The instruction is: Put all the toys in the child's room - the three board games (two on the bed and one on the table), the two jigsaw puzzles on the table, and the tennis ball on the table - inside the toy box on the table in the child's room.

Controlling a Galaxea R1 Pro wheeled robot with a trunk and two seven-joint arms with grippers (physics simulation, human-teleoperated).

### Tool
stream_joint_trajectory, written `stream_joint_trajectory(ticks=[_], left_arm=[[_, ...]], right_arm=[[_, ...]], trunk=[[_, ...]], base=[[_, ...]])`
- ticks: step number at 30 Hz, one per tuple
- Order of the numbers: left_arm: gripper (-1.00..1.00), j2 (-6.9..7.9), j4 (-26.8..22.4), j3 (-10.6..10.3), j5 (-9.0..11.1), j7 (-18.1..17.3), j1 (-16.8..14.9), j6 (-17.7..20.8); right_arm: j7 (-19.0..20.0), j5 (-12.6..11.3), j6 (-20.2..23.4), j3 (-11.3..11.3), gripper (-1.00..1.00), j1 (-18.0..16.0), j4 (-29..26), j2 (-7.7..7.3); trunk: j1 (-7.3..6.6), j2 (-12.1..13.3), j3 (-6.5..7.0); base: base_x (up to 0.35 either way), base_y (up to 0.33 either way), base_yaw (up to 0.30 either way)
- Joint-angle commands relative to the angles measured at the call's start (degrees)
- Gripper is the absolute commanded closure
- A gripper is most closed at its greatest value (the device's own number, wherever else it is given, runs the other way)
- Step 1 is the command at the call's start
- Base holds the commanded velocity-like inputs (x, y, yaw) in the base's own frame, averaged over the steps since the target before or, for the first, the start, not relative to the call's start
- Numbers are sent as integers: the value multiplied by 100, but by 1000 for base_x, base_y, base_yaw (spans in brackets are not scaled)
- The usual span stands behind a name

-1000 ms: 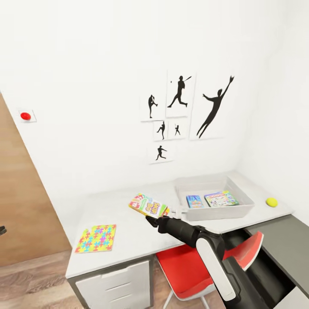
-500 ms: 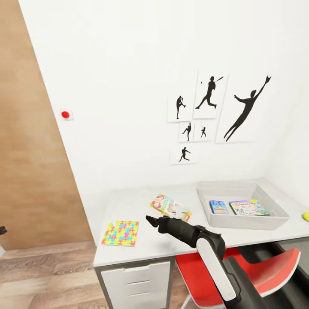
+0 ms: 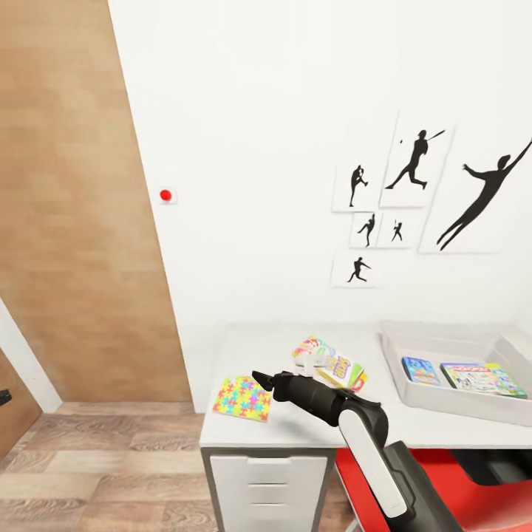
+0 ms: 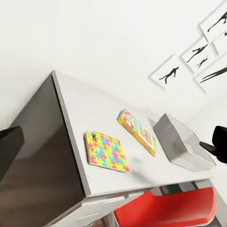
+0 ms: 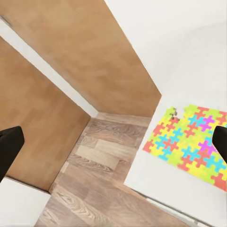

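Your jigsaw puzzle [image 3: 242, 397] lies flat near the left end of the table [image 3: 295, 436], a thin square of interlocking yellow, blue, pink and green pieces, with bare white top between it and the table's front and left edges. In the right wrist view the same puzzle [image 5: 191, 144] sits close to the table's corner, and beyond that corner the top drops straight to wood plank floor [image 5: 99, 179].

Just to the puzzle's right is the SKIP BO board game [image 3: 329, 366], a green-yellow flat box; its lettering reads only partly here. Further right stands the grey toy box [image 3: 414, 395], apart from that game, holding a small blue box [image 3: 421, 369] and a second colourful box [image 3: 476, 377] whose print is too small to read.

Your right gripper [image 3: 260, 379] hovers over the table between the puzzle and SKIP BO, holding nothing; in its wrist view the two black fingertips [image 5: 9, 146] stand wide apart. Of your left gripper, both dark fingers show, wide apart.

Left of the table you have open floor up to the brown wardrobe doors [image 3: 74, 222].
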Motion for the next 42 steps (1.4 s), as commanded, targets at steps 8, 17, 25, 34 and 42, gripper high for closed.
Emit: stream_joint_trajectory(ticks=[8, 17, 25, 34, 42], left_arm=[[-100, 0, 3, 0, -14, -25, -8, 61], [-100, 0, 3, 4, -11, -25, -8, 61], [-100, 0, 3, 11, -12, -25, -8, 61], [-100, 0, 3, 14, -8, -25, -8, 61], [-100, 0, 3, 18, -9, -25, -8, 55]], right_arm=[[27, 21, 29, -6, -100, -5, -2, 0], [62, 21, 21, -4, -100, -5, -11, -6], [68, 21, 20, -37, -100, -5, -11, -6], [60, 21, 20, -14, -100, -6, -11, 0], [35, 21, 20, 6, -100, -7, -5, 8]], trunk=[[4, -14, -14], [4, -14, -14], [4, -14, -14], [4, -14, -18], [4, -14, -18]], base=[[74, 134, 97], [243, 20, -5], [166, 2, -142], [50, 72, -69], [11, 23, -4]])
